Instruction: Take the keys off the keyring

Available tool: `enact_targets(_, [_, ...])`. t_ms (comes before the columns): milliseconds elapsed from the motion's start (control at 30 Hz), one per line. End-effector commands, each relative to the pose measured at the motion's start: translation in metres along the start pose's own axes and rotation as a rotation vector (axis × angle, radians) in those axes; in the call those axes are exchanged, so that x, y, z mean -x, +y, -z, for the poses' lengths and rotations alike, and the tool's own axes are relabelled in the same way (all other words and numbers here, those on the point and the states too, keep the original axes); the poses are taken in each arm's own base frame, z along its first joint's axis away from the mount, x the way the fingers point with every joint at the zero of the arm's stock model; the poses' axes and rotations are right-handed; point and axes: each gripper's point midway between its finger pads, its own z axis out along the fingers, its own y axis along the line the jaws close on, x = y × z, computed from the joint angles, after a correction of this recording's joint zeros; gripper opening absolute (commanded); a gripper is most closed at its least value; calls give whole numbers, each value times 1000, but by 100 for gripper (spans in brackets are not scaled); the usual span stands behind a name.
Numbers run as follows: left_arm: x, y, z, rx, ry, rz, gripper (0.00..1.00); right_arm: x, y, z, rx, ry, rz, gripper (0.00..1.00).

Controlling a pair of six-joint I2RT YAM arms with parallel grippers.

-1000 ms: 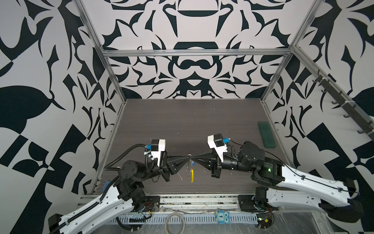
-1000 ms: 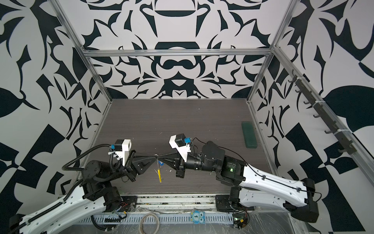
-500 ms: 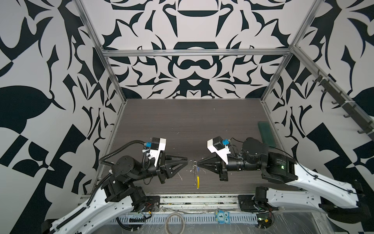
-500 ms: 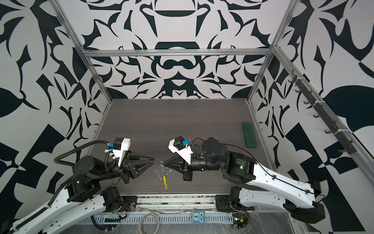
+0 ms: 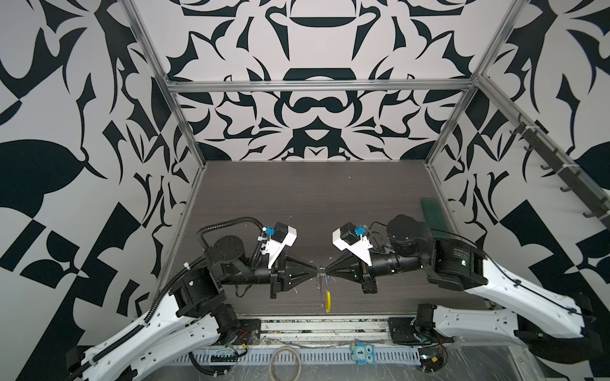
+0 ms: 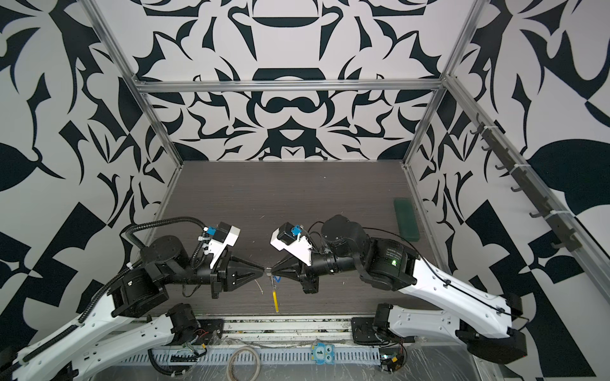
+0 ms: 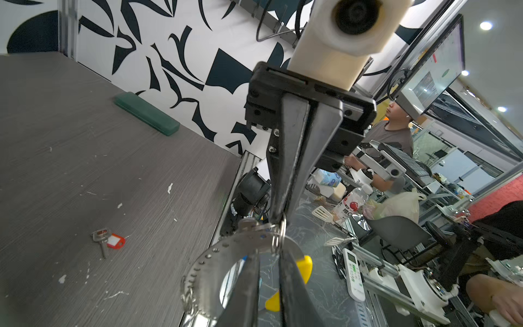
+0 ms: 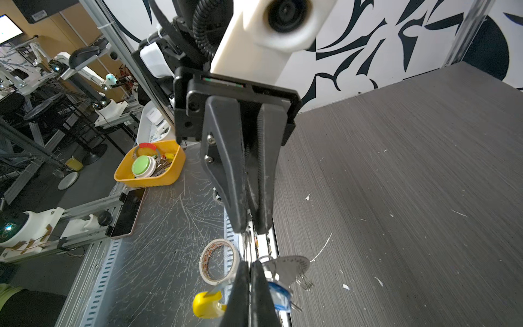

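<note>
The keyring (image 7: 209, 263), a grey perforated band with a yellow section (image 5: 327, 297), hangs between the two grippers above the table's front edge. My right gripper (image 8: 250, 263) is shut on the keyring's small metal ring (image 7: 278, 235). The blue key (image 8: 278, 295) dangles from the keyring just behind the right fingers. My left gripper (image 7: 268, 250) faces the right one tip to tip in both top views, its jaws a narrow gap apart at that ring. The red key (image 7: 114, 240) lies loose on the table with a metal key attached. It does not show in the top views.
A dark green block (image 5: 432, 214) lies by the right wall. A tape roll (image 8: 219, 264) sits on the metal shelf below the table's front edge. A yellow bin (image 8: 150, 167) of small parts stands further off. White scraps dot the table (image 5: 313, 198).
Half a second ago the left gripper stood back from the right one with wider jaws. It has come forward again to the ring and its jaws have narrowed. The right gripper kept its hold.
</note>
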Motion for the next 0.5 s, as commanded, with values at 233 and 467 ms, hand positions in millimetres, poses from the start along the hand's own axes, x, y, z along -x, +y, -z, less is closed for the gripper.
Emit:
enact_targets(233, [4, -13, 1, -43, 36, -17, 13, 22, 10, 5, 45, -35, 41, 0])
enact_targets(467, [3, -13, 0, -40, 52, -8, 9, 22, 8, 1, 48, -13, 39, 0])
